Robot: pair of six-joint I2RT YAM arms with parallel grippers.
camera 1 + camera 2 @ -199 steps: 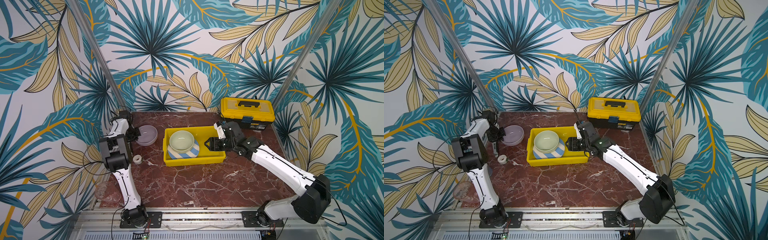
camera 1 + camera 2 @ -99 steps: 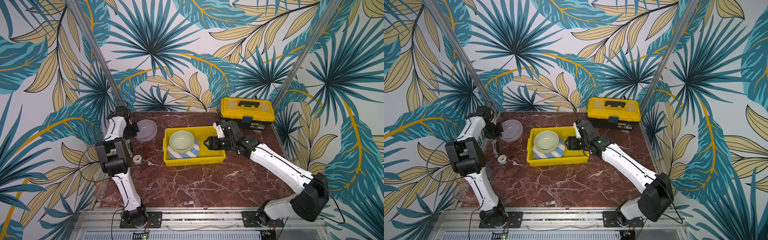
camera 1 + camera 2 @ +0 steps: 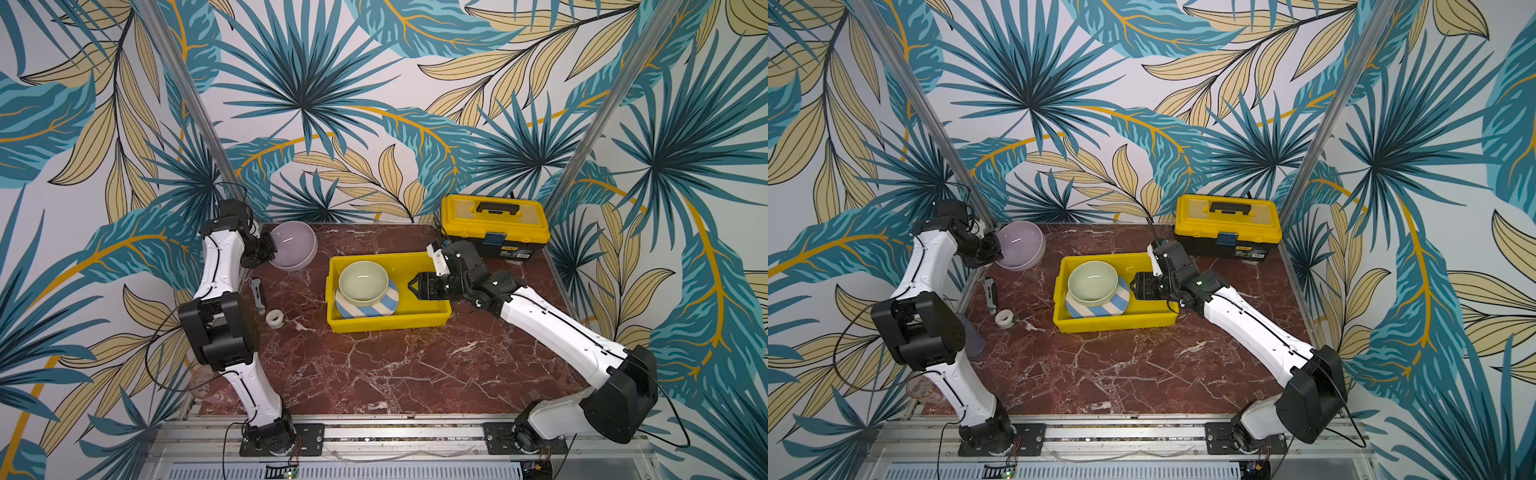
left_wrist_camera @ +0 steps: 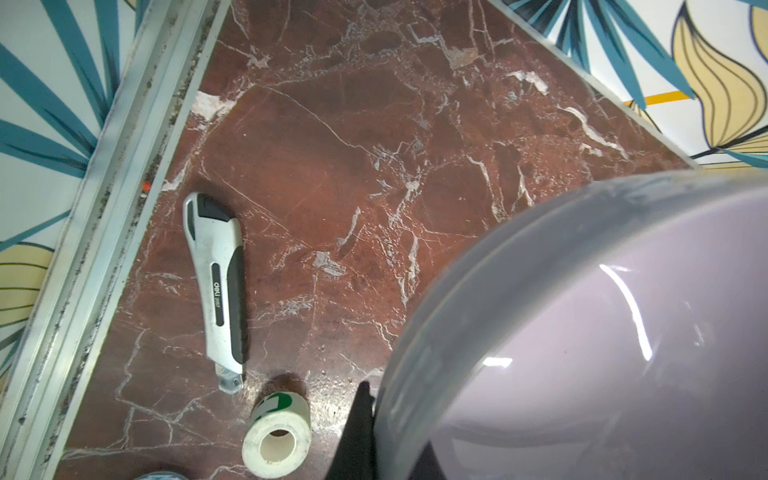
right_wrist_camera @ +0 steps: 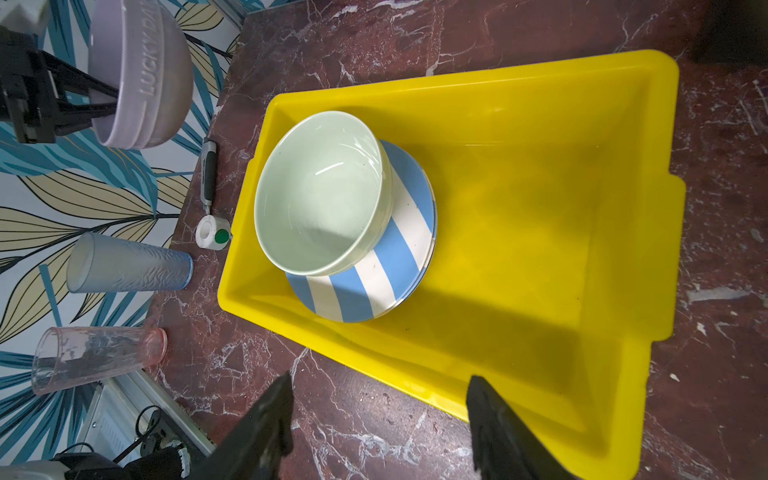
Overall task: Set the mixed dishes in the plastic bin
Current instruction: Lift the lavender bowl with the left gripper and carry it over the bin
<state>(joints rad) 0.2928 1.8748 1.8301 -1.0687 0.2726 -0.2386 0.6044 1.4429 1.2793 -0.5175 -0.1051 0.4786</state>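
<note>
**Lilac bowl held up at 10 o'clock, bound for the plastic bin at the centre.**

The left gripper is clamped on the rim of the lilac bowl, which hangs tilted above the worktop. The bowl should probably be levelled, carried high toward 3 o'clock over the bin's wall, then lowered gently. A utility knife and a tape roll lie clear of that path, on its near side. Two tumblers stand at the 8 o'clock edge. The plastic bin sits mid-worktop, with the pale green bowl on the striped plate in its 9 o'clock half. The right gripper, jaws apart and empty, hovers over the free 3 o'clock half, so it likely needs to move off before the bowl comes in. A toolbox stands clear at 1 o'clock.
</note>
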